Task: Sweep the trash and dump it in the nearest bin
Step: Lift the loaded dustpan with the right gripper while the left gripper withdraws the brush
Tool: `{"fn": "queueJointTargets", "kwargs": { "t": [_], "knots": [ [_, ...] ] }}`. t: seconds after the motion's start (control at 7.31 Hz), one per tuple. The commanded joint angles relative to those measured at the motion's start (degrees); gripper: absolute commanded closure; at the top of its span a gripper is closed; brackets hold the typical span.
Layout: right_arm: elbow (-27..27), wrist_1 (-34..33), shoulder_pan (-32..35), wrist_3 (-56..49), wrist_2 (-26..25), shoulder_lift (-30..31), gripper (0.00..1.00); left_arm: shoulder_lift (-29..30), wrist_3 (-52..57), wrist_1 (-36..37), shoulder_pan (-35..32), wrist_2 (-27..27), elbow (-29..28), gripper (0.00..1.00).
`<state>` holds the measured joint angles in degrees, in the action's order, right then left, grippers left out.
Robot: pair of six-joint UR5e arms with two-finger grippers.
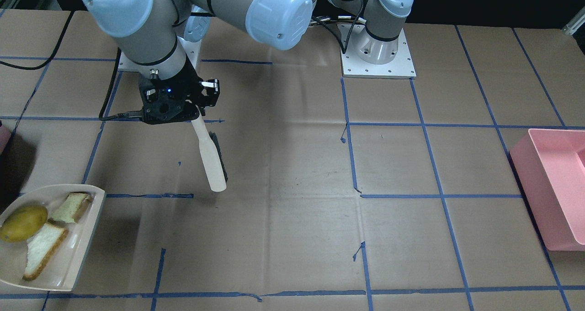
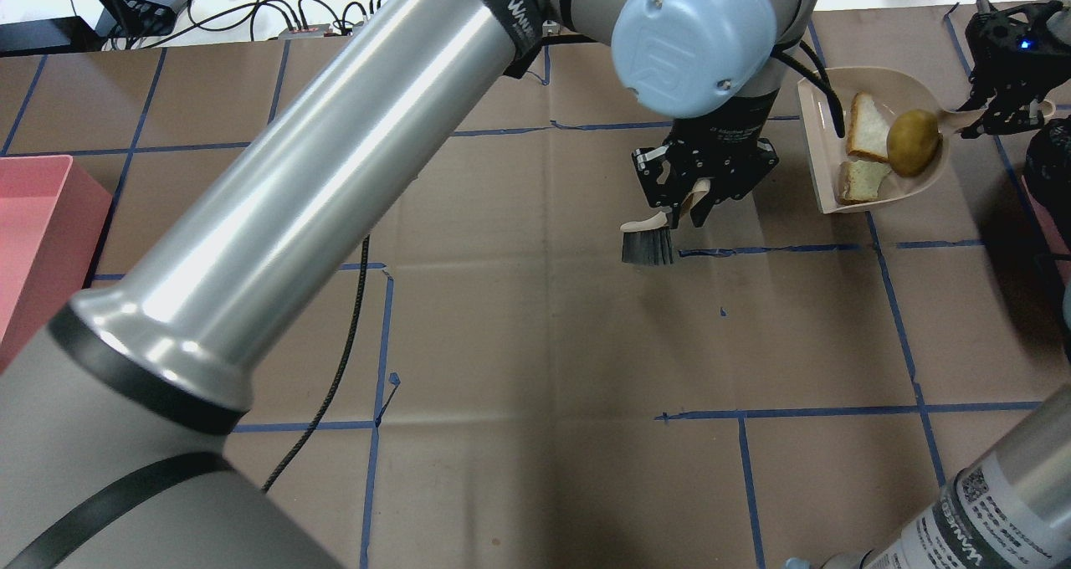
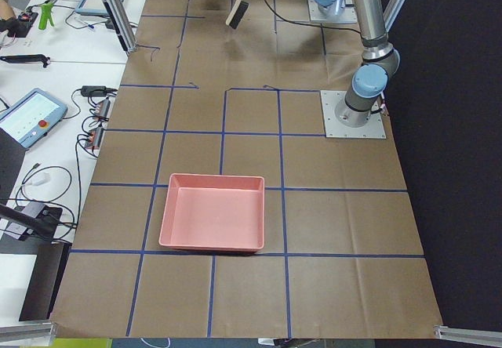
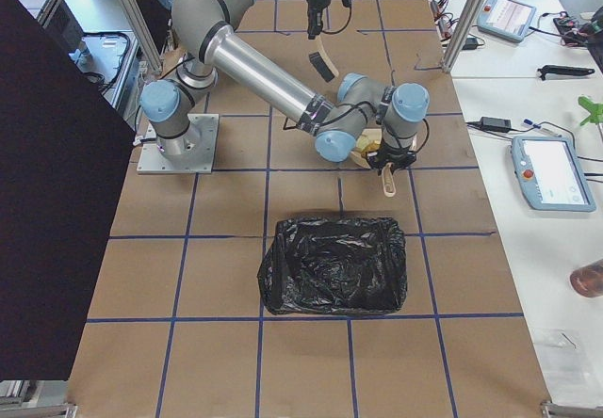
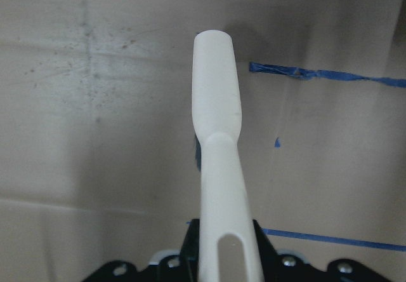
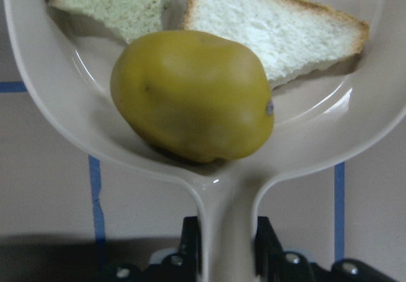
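My right gripper (image 2: 1002,120) is shut on the handle of a beige dustpan (image 2: 818,134) at the far right of the table. In the pan lie a yellow lemon-like fruit (image 2: 912,140) and two torn pieces of white bread (image 2: 868,124) (image 2: 862,181). The right wrist view shows the fruit (image 6: 190,94) in front of both bread pieces (image 6: 273,31) (image 6: 111,2). My left gripper (image 2: 690,205), reached across, is shut on a cream-handled brush (image 1: 211,158). The brush hangs down left of the pan, with its dark bristles (image 2: 646,247) near the table.
A pink bin (image 2: 33,234) stands at the table's far left end. A bin lined with a black bag (image 4: 334,263) stands at the right end, close to the dustpan (image 4: 372,150). Brown paper with blue tape lines covers the table (image 1: 297,174). A black cable (image 2: 335,368) hangs over it.
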<state>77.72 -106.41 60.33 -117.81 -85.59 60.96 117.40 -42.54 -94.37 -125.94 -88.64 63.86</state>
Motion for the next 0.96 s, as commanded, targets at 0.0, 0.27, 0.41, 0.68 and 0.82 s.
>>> {"fn": "queueJointTargets", "kwargs": {
  "t": [0.0, 0.27, 0.41, 0.68, 0.82],
  "knots": [
    [-2.0, 9.5, 0.0, 0.3, -0.4, 4.2, 0.98, -8.0, -1.0, 14.4, -0.1, -3.7, 16.0, 1.00],
    [-1.5, 15.5, 0.0, 0.4, -0.3, 10.5, 0.98, -13.1, -3.5, 26.0, -0.3, -4.1, 27.2, 1.00],
    [-1.3, 17.9, -0.3, 1.6, -0.5, 13.3, 0.98, -15.3, -3.9, 29.7, -0.4, -4.2, 30.9, 1.00],
    [-1.1, 19.0, -0.7, 6.3, -0.4, 15.8, 0.98, -20.3, -5.0, 37.2, -0.7, -4.6, 38.6, 1.00],
    [-1.1, 19.0, -1.5, 8.4, -0.4, 15.8, 0.98, -22.7, -5.4, 41.6, -1.1, -6.5, 43.9, 1.00]
  ]
}}
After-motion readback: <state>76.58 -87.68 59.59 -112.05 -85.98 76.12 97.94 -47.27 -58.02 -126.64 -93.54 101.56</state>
